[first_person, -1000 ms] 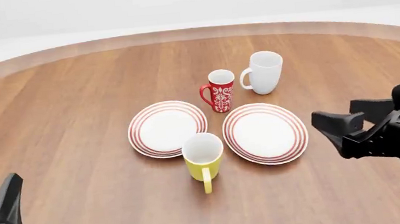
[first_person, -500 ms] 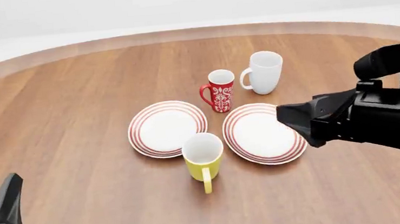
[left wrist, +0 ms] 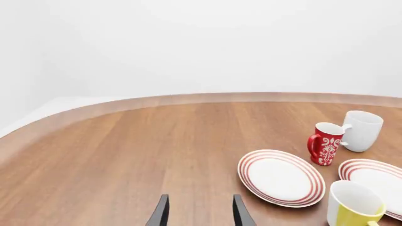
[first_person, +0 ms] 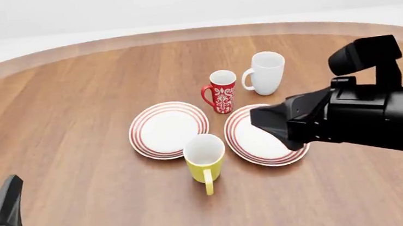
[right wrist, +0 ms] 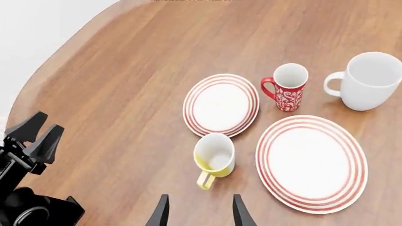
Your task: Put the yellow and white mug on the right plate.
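Right arm's black tool [first_person: 272,124] moved further left, now above the right round white red-ringed plate [first_person: 250,141], prongs apart, empty. Yellow and white mug [first_person: 205,159] stands upright on the brown wooden counter [first_person: 77,113], beside both plates. Left tool [left wrist: 196,214]: prongs apart.

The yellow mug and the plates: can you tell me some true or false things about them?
1. The yellow mug stands upright on the table. True.
2. The yellow mug sits on the right plate. False: it stands on the table beside both plates.
3. The right gripper holds the yellow mug. False: it is open and holds nothing.
4. The red mug stands between the white mug and the left plate. True.
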You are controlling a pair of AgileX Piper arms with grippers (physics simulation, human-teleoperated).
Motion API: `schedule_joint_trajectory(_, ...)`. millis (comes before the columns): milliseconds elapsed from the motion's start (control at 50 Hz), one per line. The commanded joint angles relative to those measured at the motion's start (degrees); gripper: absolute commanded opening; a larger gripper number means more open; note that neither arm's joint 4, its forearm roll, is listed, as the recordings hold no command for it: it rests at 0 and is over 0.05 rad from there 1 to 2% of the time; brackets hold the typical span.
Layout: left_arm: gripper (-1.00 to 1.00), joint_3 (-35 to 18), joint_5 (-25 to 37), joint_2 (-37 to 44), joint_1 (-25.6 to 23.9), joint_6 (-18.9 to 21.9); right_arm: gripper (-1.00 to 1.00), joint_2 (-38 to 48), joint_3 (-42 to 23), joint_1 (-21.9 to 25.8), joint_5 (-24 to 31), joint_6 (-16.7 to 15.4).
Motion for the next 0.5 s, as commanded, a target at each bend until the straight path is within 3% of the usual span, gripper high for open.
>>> schedule_joint_trajectory(20,1.00,0.0,0.0,0.0,0.0,0.0,1.00,0.2,-0.5,0.7,-0.3,-0.6)
schedule_joint_trajectory(300,1.00,0.0,0.0,0.0,0.0,0.0,1.00,2.5,-0.5,0.9,-1.4,0.8)
schedule_joint_trajectory(500,1.00,0.0,0.0,0.0,0.0,0.0,1.00,6.9,0.6,0.3,-3.5,5.3)
